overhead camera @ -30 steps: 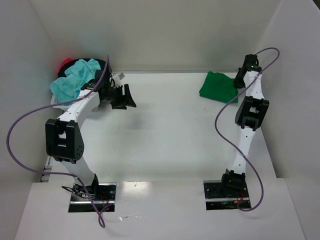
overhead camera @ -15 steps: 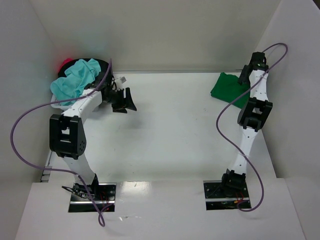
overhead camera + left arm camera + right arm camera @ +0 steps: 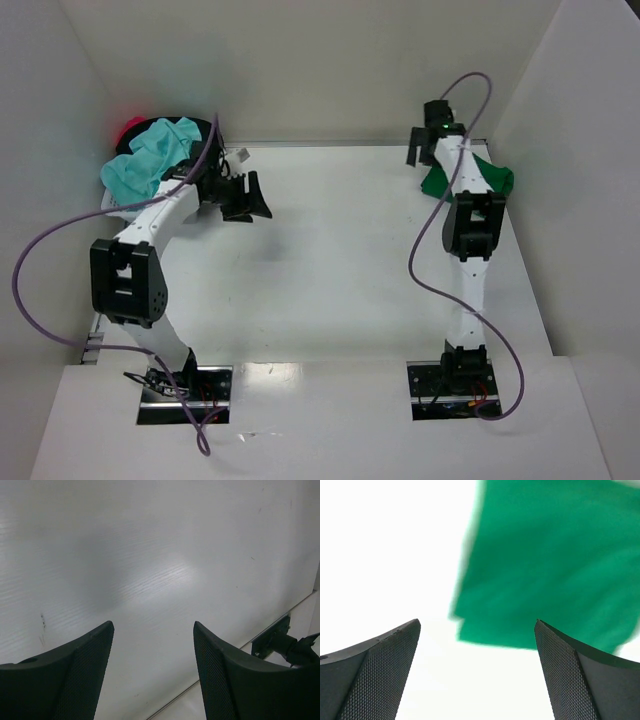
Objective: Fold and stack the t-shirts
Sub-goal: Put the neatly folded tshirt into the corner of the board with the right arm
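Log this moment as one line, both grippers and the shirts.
left gripper: open, empty | right gripper: open, green t-shirt ahead, not gripped | turquoise t-shirt: heaped far left

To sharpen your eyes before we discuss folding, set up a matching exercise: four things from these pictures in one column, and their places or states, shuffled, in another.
Things
1. green shirt
2. turquoise shirt
3. left fingers
4. right fingers

Places or states
A. heaped at the far left corner
B. open, green cloth just ahead
C. far right, partly under the right arm
D. open over plain white table

Pairs: 1-C, 2-A, 3-D, 4-B
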Controlling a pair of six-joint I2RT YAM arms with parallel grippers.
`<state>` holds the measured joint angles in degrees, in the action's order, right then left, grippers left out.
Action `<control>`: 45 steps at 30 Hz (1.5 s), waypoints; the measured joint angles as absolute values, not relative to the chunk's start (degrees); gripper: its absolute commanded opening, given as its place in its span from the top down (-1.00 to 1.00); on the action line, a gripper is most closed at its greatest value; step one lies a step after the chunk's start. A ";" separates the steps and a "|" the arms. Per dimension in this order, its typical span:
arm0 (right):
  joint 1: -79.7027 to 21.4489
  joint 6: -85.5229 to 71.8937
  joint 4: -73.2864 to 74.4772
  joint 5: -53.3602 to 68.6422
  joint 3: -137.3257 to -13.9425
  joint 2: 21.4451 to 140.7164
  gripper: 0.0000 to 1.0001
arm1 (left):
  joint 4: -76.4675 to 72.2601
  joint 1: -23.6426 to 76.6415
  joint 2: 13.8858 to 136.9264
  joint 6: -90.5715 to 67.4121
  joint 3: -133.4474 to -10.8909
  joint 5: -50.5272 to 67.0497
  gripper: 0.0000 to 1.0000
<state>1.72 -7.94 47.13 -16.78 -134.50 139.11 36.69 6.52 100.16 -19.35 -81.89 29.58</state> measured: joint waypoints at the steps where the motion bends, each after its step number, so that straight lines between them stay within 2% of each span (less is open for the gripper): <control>1: -0.16 -8.51 46.09 -16.75 -131.81 138.12 -1.00 | 36.77 6.52 98.87 -19.29 -81.73 29.26 -0.46; 6: -7.92 -13.37 40.21 -11.79 -113.45 130.13 -1.00 | 37.30 6.52 88.97 -19.22 -80.90 26.26 -0.54; 11: -8.38 -19.59 32.40 -2.68 -91.35 112.40 -1.00 | 35.92 6.52 76.40 -19.62 -78.17 18.90 -0.85; 14: -8.51 -22.09 28.64 -0.19 -85.60 101.25 -1.00 | 34.70 6.46 70.96 -20.10 -76.34 13.06 -0.99; 20: -9.91 -24.95 20.27 5.26 -77.69 83.53 -1.00 | 31.75 5.74 68.58 -21.71 -73.89 5.02 -0.99; 24: -10.15 -26.17 18.00 7.07 -70.70 75.90 -1.00 | 31.22 3.90 68.07 -22.59 -71.72 1.32 -0.99; 28: -10.15 -26.79 17.15 8.54 -68.90 74.48 -1.00 | 30.83 -1.63 69.49 -22.72 -72.23 0.91 -0.99; 32: -10.15 -27.22 15.59 10.52 -69.14 76.25 -1.00 | 29.67 -5.61 76.93 -22.79 -77.36 -0.25 -0.99; 45: -10.15 -27.03 13.06 14.00 -73.60 89.69 -1.00 | 24.08 -7.22 96.64 -20.67 -88.38 -7.94 -0.99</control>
